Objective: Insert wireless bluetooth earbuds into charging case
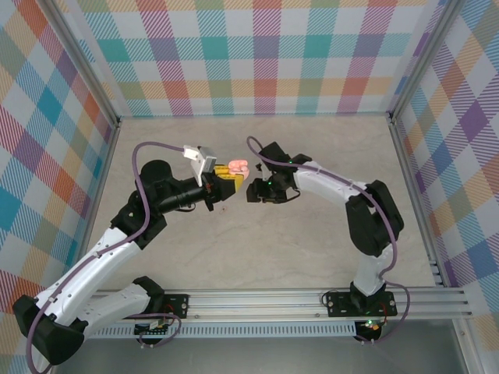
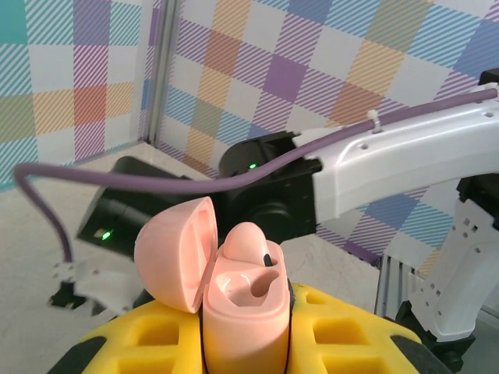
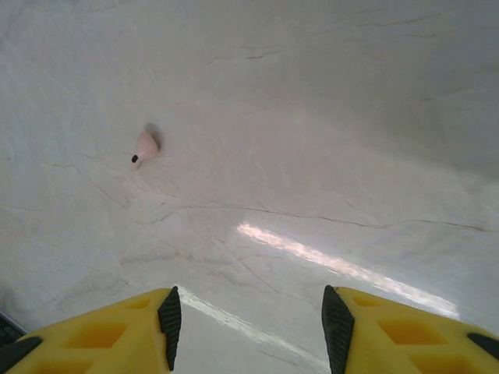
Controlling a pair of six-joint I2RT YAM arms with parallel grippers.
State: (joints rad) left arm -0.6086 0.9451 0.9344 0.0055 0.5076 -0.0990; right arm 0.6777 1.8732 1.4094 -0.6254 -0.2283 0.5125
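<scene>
My left gripper [image 2: 246, 347] is shut on a pale pink charging case [image 2: 243, 315], held upright between its yellow fingers [image 2: 144, 339]. The lid [image 2: 175, 253] is swung open to the left. One pale pink earbud [image 2: 246, 240] sits in the far slot; the near slot [image 2: 251, 284] is empty. From above, the case [image 1: 238, 166] is lifted over the table's middle, with my right gripper [image 1: 253, 191] just to its right. My right gripper [image 3: 248, 323] is open over bare table with nothing between its fingers. Another pale pink earbud [image 3: 145, 145] lies on the table, up and left of those fingers.
The right arm's black wrist and white link [image 2: 390, 167] pass close behind the case, with a purple cable [image 2: 156, 181] across. Checkered walls [image 1: 257, 54] and metal frame rails [image 1: 413, 195] enclose the pale marble-look table [image 1: 257, 257].
</scene>
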